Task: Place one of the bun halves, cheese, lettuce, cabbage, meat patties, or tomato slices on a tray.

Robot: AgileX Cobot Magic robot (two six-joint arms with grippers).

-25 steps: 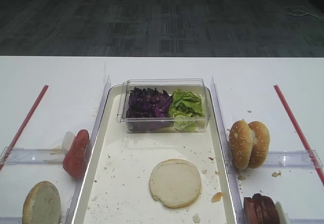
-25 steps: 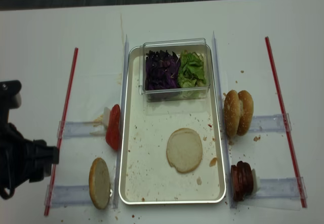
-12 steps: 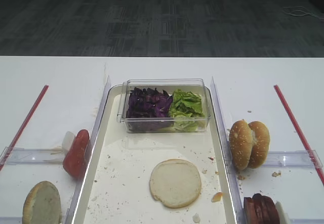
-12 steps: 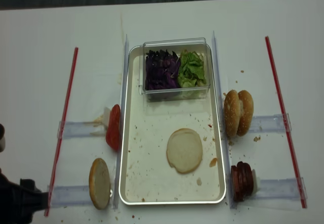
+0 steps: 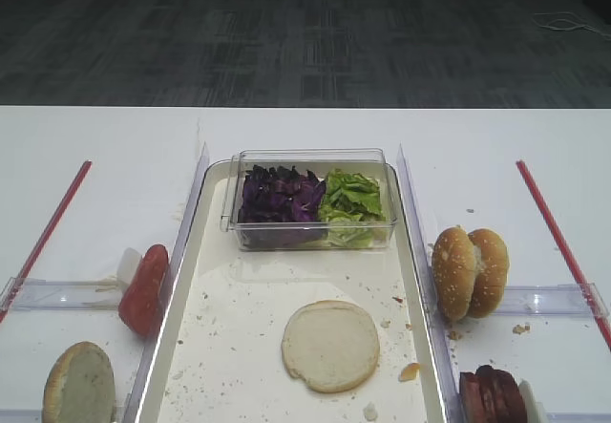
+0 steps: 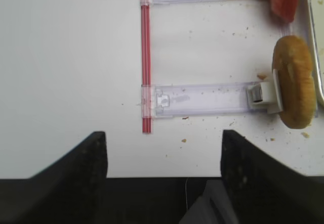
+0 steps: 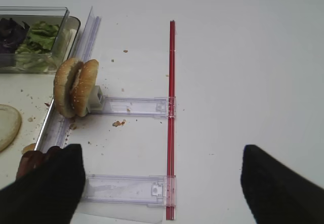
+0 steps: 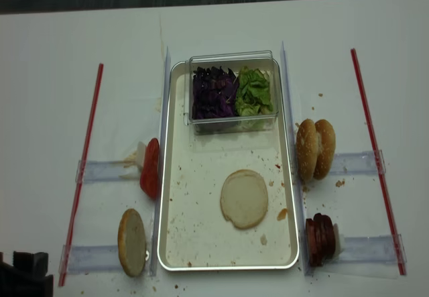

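Near the front middle of the cream tray (image 8: 175, 243), the plain bun half (image 8: 244, 198) lies flat, cut face up; being round, it shows no long axis or heading. It rests apart from the clear box (image 8: 232, 91) holding cabbage (image 8: 214, 92) and lettuce (image 8: 255, 91), seemingly so that layers can be stacked on it. The left gripper (image 6: 164, 155) hangs over bare tabletop (image 6: 66, 57), jaws wide and holding nothing; the right gripper (image 7: 162, 171) likewise stands spread and unloaded.

pale cream bun half (image 5: 330, 345) on crumb-speckled cream tray (image 5: 250, 299); purple cabbage (image 5: 281, 197), green lettuce (image 5: 352, 199), seemingly reddish-brown patties (image 5: 493, 394).
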